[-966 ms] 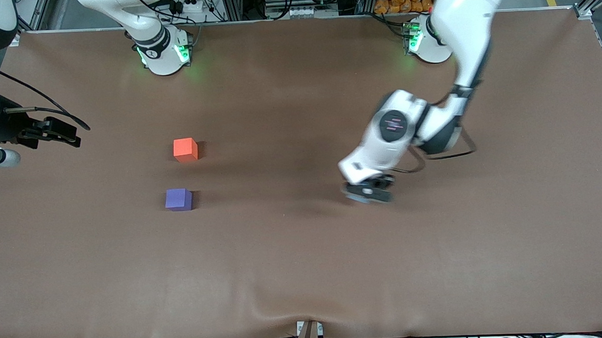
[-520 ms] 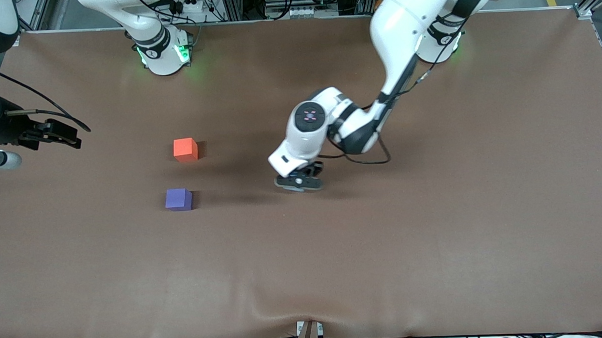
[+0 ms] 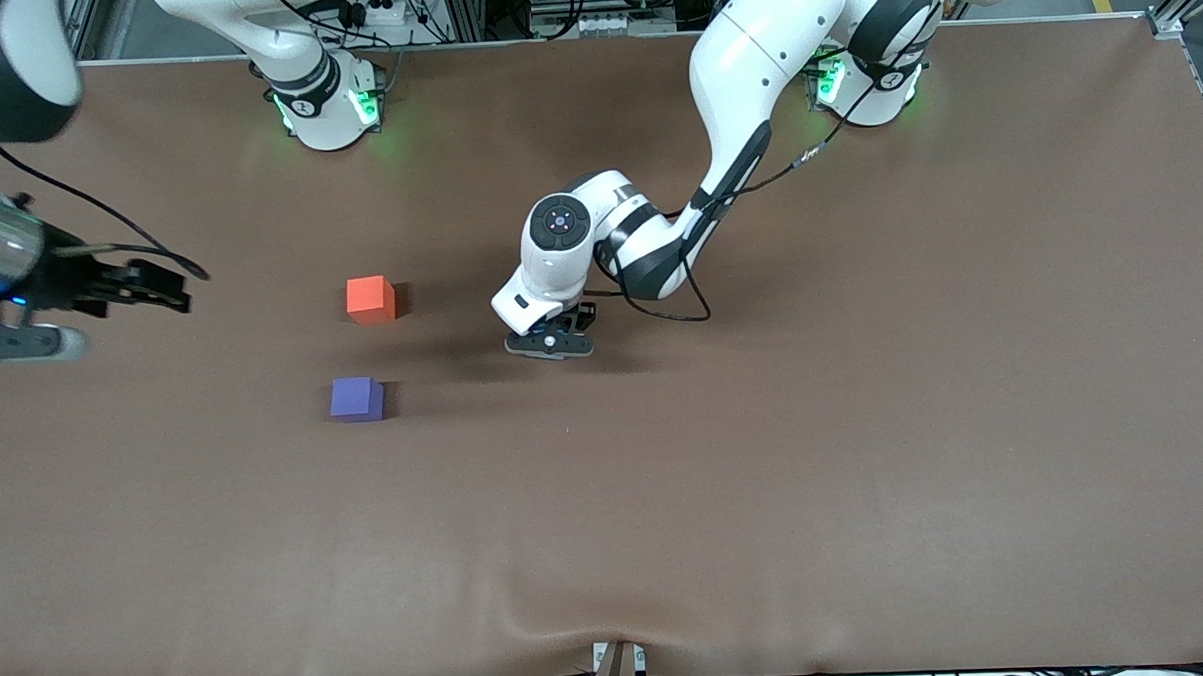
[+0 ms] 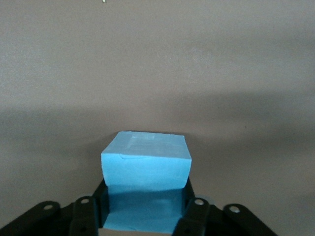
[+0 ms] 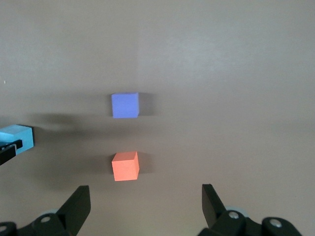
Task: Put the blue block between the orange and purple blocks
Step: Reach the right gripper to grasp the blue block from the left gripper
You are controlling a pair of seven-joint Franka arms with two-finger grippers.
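The orange block [image 3: 370, 298] and the purple block [image 3: 355, 399] sit on the brown table, the purple one nearer to the front camera; both also show in the right wrist view, orange [image 5: 125, 166] and purple [image 5: 124, 105]. My left gripper [image 3: 551, 343] is over the table's middle, shut on the blue block [image 4: 146, 176], which is hidden under the hand in the front view and shows at the edge of the right wrist view [image 5: 16, 136]. My right gripper [image 3: 172, 294] is open and empty, held above the right arm's end of the table.
The brown cloth [image 3: 766, 472] covers the whole table, with a wrinkle at its front edge [image 3: 572, 629]. Both arm bases [image 3: 328, 102] stand along the table's back edge.
My left gripper has carried the blue block from nearer the left arm's end toward the orange and purple blocks. The right gripper has shifted slightly.
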